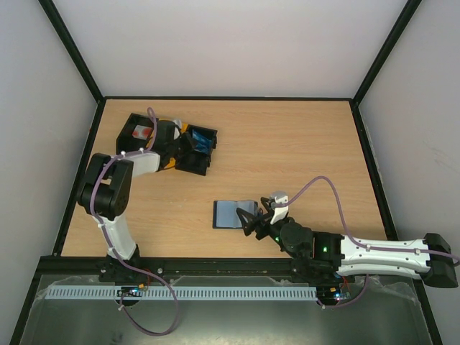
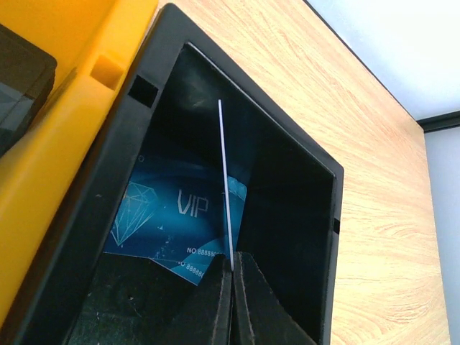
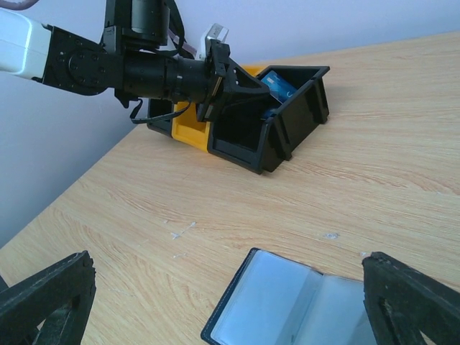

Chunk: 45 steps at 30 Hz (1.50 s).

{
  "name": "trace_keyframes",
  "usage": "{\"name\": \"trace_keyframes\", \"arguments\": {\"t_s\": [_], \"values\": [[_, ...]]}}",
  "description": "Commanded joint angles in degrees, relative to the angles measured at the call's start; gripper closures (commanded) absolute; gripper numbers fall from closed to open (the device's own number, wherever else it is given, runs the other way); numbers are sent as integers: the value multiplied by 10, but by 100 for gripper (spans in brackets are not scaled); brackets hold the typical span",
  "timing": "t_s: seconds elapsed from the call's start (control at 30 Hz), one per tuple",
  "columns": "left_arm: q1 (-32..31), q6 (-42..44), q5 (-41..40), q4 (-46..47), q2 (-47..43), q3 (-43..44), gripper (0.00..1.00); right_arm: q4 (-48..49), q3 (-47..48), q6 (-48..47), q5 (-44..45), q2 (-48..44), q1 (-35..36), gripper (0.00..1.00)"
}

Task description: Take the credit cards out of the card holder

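left wrist: our left pincer [image 2: 231,260] pinches a thin card [image 2: 223,172] edge-on inside the black bin [image 2: 85,208], above blue vip cards [image 2: 169,215]; right pincer [image 1: 256,218] wide open.

White-shelled, black-jointed arms [image 1: 381,253] with looping mauve cables [image 1: 323,181]; left gripper [image 2: 231,262] and right gripper [image 1: 250,221] matte black

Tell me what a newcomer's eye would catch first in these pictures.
The left gripper, shut on a thin card seen edge-on, reaches into the black bin at far left, above blue VIP cards. Nearer, the card holder lies open before the open right gripper.
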Motion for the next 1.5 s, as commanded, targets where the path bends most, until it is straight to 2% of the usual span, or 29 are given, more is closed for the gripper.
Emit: {"name": "trace_keyframes", "arguments": {"t_s": [0.0, 0.5, 1.47], "values": [[-3, 14, -4, -10, 14, 18, 97, -15, -3, 1, 23, -15, 4, 2], [-8, 12, -12, -20, 32, 35, 95, -36, -4, -8, 52, -42, 3, 2], [-9, 20, -40, -56, 16, 53, 77, -37, -4, 7, 50, -38, 3, 2]]}}
